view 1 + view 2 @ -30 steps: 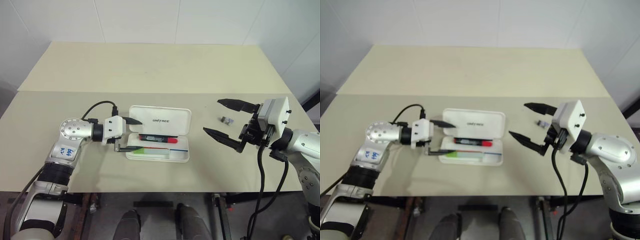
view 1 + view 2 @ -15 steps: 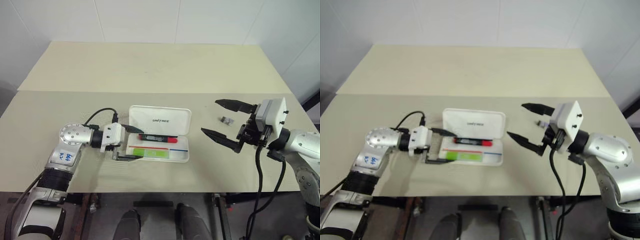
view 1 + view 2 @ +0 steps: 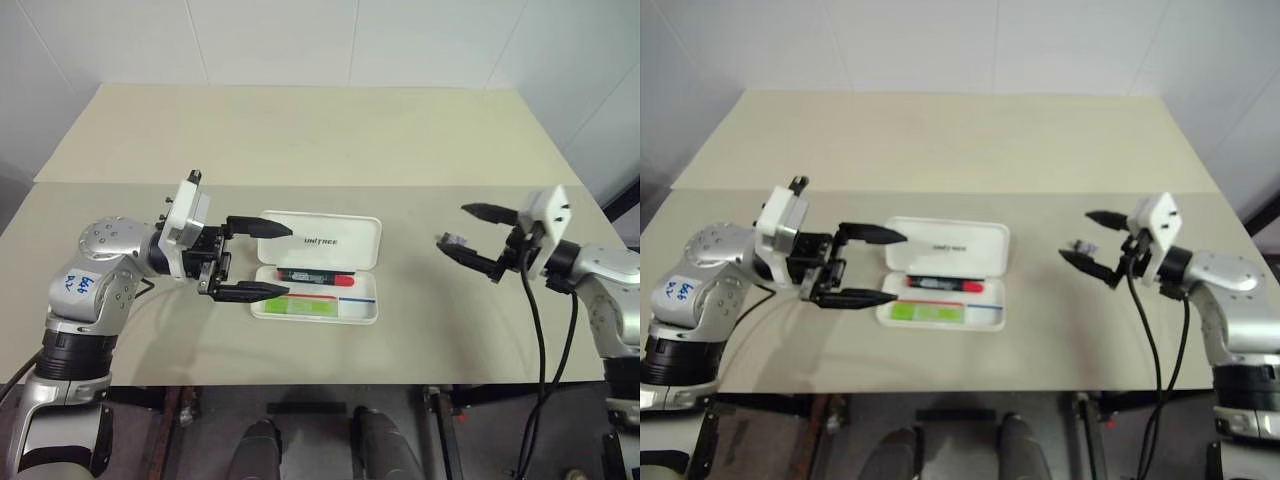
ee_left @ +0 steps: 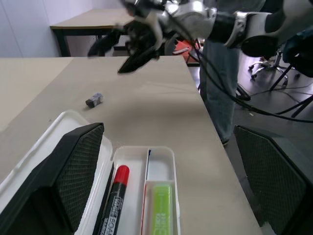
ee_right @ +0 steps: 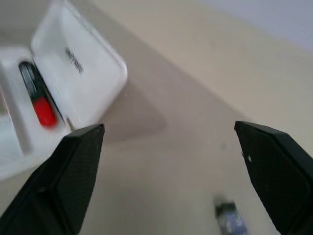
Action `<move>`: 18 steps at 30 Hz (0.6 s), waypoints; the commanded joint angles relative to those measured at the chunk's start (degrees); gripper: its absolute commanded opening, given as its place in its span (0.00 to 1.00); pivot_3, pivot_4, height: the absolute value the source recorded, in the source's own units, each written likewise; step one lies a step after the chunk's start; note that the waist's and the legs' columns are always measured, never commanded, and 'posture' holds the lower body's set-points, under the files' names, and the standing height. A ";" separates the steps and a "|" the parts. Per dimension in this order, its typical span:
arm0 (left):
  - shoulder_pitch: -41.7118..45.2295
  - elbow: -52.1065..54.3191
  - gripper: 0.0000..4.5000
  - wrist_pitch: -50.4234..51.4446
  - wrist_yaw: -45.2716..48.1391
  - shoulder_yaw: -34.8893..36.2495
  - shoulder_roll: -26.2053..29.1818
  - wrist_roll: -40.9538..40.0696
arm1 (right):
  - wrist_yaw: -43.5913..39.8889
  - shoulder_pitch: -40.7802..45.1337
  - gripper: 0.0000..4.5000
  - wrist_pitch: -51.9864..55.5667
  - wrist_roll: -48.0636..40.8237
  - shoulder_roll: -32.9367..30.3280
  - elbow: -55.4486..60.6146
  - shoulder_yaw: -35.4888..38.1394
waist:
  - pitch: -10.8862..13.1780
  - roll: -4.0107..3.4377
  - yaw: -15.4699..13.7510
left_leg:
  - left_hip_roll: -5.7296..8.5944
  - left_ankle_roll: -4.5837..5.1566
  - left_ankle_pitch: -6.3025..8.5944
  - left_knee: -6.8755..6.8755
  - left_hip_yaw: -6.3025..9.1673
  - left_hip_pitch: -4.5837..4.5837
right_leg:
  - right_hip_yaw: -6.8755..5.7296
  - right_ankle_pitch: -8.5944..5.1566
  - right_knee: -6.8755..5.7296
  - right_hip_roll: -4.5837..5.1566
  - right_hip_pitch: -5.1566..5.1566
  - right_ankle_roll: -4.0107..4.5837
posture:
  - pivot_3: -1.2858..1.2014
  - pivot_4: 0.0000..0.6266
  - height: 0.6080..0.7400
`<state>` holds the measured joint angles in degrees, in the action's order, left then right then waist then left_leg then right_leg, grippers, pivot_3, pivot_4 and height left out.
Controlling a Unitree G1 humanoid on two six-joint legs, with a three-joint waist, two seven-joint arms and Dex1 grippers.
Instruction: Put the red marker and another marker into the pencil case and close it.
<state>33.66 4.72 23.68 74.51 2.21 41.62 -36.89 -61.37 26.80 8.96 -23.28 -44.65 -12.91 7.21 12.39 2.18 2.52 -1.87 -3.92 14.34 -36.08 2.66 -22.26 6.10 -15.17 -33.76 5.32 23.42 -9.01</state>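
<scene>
The pencil case (image 3: pixel 318 265) is seen lying open on the worktop (image 3: pixel 300 140) with the red marker (image 3: pixel 316 277) and the green marker (image 3: pixel 305 305) inside, flanked by the left hand (image 3: pixel 258 260), spread wide and empty, and the right hand (image 3: pixel 468 231), likewise wide, beside a small grey object (image 3: pixel 456 240).

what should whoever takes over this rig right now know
Left claw: open, empty, hanging just left of the case.
Right claw: open, empty, over the table off to the right, by a small grey thing.
Case: open, lid laid back.
Done: red marker and green marker both lie inside.
Left: close the lid.
</scene>
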 commanded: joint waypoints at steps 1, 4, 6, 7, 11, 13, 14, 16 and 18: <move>4.34 1.56 0.99 2.48 -2.30 0.55 0.56 -0.14 | -4.33 5.90 1.00 -5.10 3.46 0.43 -10.92 -1.95 | 0.04 -0.03 0.35 | 0.00 0.00 0.00 -0.01 0.00 -0.01 | 0.00 0.02 0.00 0.00 0.00 -0.04 | 0.52 0.24 1.00; 6.83 1.11 0.99 3.77 -4.13 0.16 0.50 0.94 | -6.15 10.41 1.00 -8.65 6.30 1.37 -20.18 -3.61 | 0.05 -0.05 0.66 | 0.01 -0.01 0.00 0.01 0.00 -0.05 | 0.00 0.25 0.01 0.01 0.02 -0.48 | 0.52 0.24 1.00; 8.28 1.05 0.99 5.03 -4.89 -0.21 0.81 1.20 | -6.98 13.42 1.00 -11.40 8.46 2.05 -26.63 -4.69 | 0.06 -0.07 0.92 | 0.01 -0.02 0.01 0.06 0.00 -0.04 | -0.01 0.41 0.04 0.00 0.02 -0.79 | 0.52 0.24 1.00; 9.09 1.19 0.99 5.84 -5.17 -0.32 1.29 1.42 | -7.01 15.49 1.00 -12.88 9.71 2.53 -30.91 -5.16 | 0.07 -0.08 1.03 | 0.00 -0.03 0.01 0.10 0.00 -0.04 | -0.01 0.41 0.08 0.00 0.02 -0.79 | 0.52 0.24 1.00; 10.62 1.74 0.99 7.51 -4.84 -0.49 3.77 2.48 | -5.99 21.72 1.00 -17.10 13.48 3.49 -44.10 -5.52 | 0.12 -0.16 1.94 | 0.00 -0.05 0.03 0.15 0.00 -0.07 | -0.01 0.39 0.11 0.00 0.07 -0.80 | 0.52 0.24 1.00; 11.00 1.86 0.99 8.50 -4.65 -0.42 4.83 2.38 | -5.52 23.54 1.00 -18.98 14.90 3.71 -48.41 -5.57 | 0.13 -0.18 2.29 | 0.01 -0.06 0.03 0.20 0.00 -0.06 | -0.01 0.35 0.10 0.01 0.07 -0.84 | 0.52 0.24 1.00; 11.10 1.80 0.99 8.50 -4.48 -0.37 5.25 2.50 | -5.18 24.30 1.00 -19.48 15.47 3.83 -50.08 -5.50 | 0.13 -0.18 2.34 | 0.01 -0.07 0.03 0.22 0.00 -0.07 | -0.01 0.34 0.09 0.01 0.07 -0.85 | 0.52 0.24 1.00; 11.21 1.73 0.99 8.80 -4.15 -0.29 5.88 2.49 | -3.99 25.59 1.00 -20.42 16.51 4.05 -52.81 -5.38 | 0.14 -0.19 2.41 | 0.01 -0.08 0.04 0.22 0.00 -0.06 | 0.00 0.31 0.09 0.01 0.07 -0.87 | 0.52 0.24 1.00; 11.13 1.77 0.99 8.83 -3.87 -0.13 6.19 2.51 | -3.07 26.55 1.00 -20.68 17.16 4.38 -54.81 -5.07 | 0.14 -0.19 2.46 | 0.01 -0.09 0.04 0.21 0.00 -0.07 | 0.00 0.31 0.08 0.01 0.07 -0.87 | 0.52 0.24 1.00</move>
<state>43.45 4.56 32.47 70.23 1.09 46.47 -34.31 -65.26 51.88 -10.39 -6.46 -40.02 -66.78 0.91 12.53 1.99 4.99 -1.86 -4.01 14.38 -35.87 2.66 -22.32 6.09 -14.86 -33.68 5.33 23.49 -9.89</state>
